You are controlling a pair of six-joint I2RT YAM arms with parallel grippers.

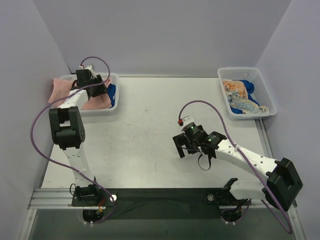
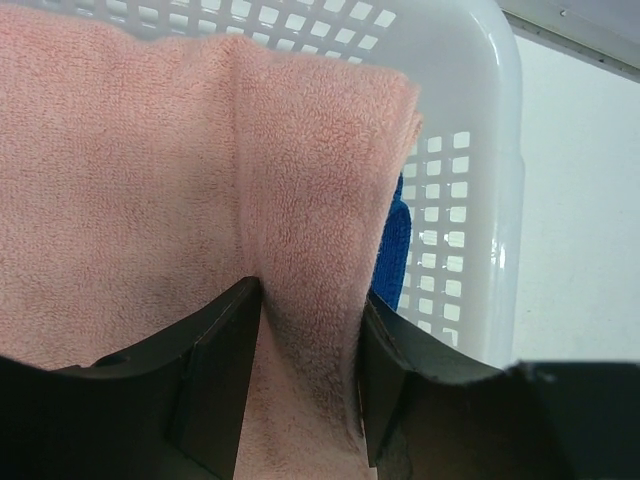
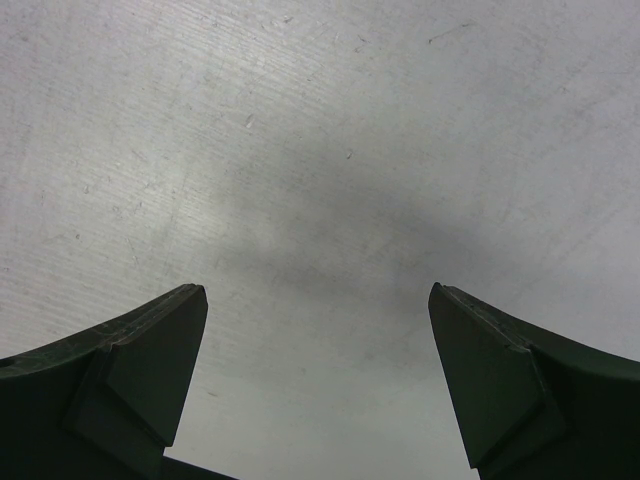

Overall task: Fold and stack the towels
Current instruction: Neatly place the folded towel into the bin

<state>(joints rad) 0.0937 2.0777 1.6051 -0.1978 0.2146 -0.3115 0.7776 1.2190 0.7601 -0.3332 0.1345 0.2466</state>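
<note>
A salmon-pink towel [image 2: 130, 170] lies in the white mesh basket [image 2: 480, 200] at the table's back left, and it hangs over the basket's left rim [image 1: 59, 90]. My left gripper [image 2: 310, 300] reaches down into that basket [image 1: 116, 77]. A raised fold of the pink towel fills the gap between its fingers [image 2: 225, 370] and touches both. A royal-blue towel [image 2: 393, 250] lies beside the pink one against the basket wall. My right gripper [image 1: 191, 152] hovers wide open over bare table [image 3: 320, 150], holding nothing.
A second white mesh basket [image 1: 270, 107] stands at the back right. It holds a crumpled white and orange towel [image 1: 239, 95] and a blue one [image 1: 248, 86]. The walls close in at the left, the right and the back.
</note>
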